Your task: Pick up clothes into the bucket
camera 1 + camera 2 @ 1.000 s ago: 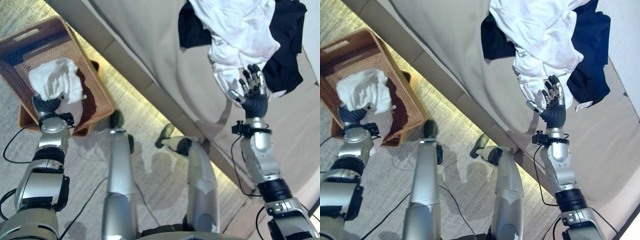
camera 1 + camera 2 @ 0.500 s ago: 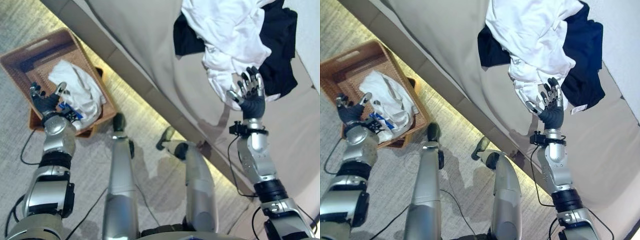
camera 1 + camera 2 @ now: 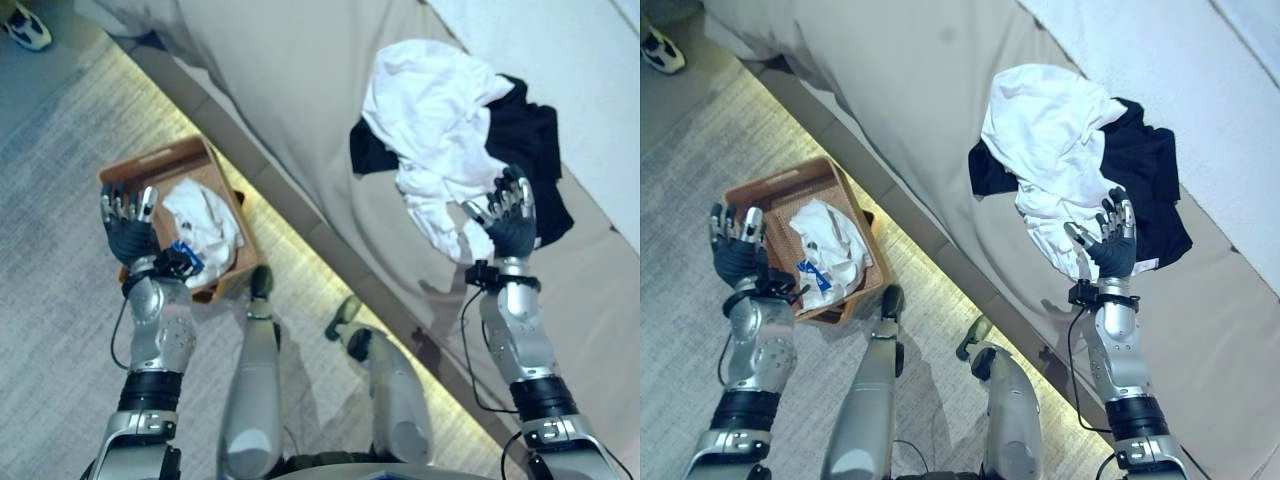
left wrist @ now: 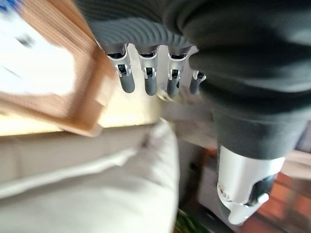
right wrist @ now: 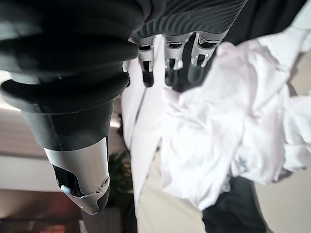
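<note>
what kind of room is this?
Probably a home living room or bedroom: a wide beige sofa or bed carrying loose white clothes and a dark garment, with a wicker laundry basket on grey carpet.

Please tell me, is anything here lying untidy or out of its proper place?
Yes. A white garment lies crumpled over a dark garment on the sofa, not in the basket. Another white cloth is in the basket. Both the left hand and the right hand are open.

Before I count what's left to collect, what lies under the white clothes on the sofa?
A dark garment sticks out from beneath the white clothes on two sides; its middle is covered, so anything else underneath is hidden.
</note>
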